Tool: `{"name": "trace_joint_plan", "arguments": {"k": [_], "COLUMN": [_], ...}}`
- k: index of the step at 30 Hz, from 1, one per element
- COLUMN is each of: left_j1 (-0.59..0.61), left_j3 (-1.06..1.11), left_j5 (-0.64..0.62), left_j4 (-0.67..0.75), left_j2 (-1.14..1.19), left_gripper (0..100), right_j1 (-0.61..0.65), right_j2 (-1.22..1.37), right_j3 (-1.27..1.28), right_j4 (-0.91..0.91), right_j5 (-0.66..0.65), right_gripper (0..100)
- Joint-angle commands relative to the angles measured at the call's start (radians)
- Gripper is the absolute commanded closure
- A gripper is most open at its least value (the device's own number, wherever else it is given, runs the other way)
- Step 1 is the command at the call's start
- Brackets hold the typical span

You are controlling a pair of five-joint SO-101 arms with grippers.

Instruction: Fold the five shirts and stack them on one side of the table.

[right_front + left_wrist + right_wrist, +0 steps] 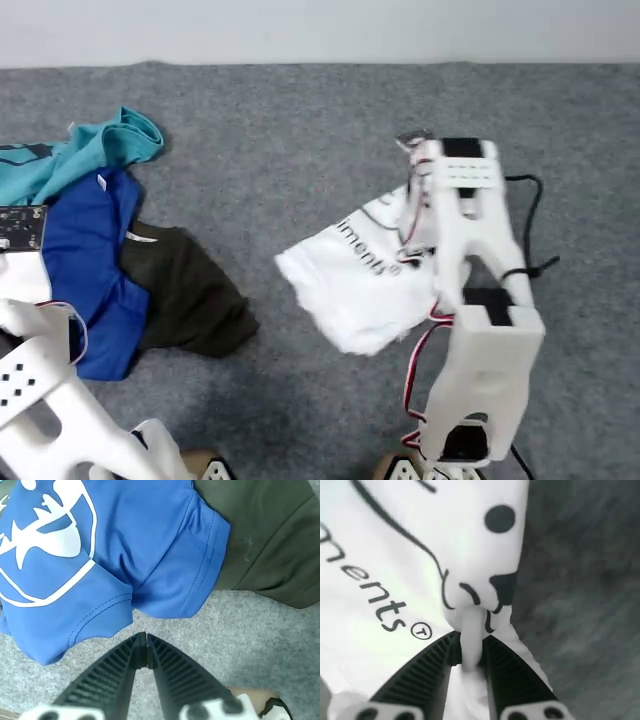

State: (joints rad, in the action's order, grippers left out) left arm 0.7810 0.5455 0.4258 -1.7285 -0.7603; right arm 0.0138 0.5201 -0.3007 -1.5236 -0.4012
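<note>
A white shirt (360, 275) with black print hangs partly lifted over the grey table, right of centre. My right gripper (469, 650) is shut on a pinched fold of the white shirt (420, 555). At the left lies a pile: a blue shirt (85, 265), a dark olive shirt (190, 290) and a teal shirt (85, 150). My left gripper (146, 645) is shut with nothing in it, well above the carpet beside the hem of the blue shirt (100, 555). The olive shirt (265, 535) lies next to it.
The grey carpeted table (300, 130) has free room at the back and between the pile and the white shirt. The right arm's white body (480, 300) stands at the front right. The left arm (50, 400) sits at the front left corner.
</note>
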Motion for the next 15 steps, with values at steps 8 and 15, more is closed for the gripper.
{"name": "trace_joint_plan", "arguments": {"k": [8,15], "left_j1": [-0.009,-0.009], "left_j3": [-0.001,0.077], "left_j5": [-0.002,-0.002], "left_j4": [-0.015,-0.012], "left_j2": [-0.017,-0.017], "left_gripper": [99,99], "right_j1": [-0.062,-0.048], "right_j2": [-0.071,-0.081], "right_j3": [-0.018,-0.095], "right_j4": [0.283,0.147], "right_j5": [-0.445,-0.014], "right_gripper": [95.6,71.4]}}
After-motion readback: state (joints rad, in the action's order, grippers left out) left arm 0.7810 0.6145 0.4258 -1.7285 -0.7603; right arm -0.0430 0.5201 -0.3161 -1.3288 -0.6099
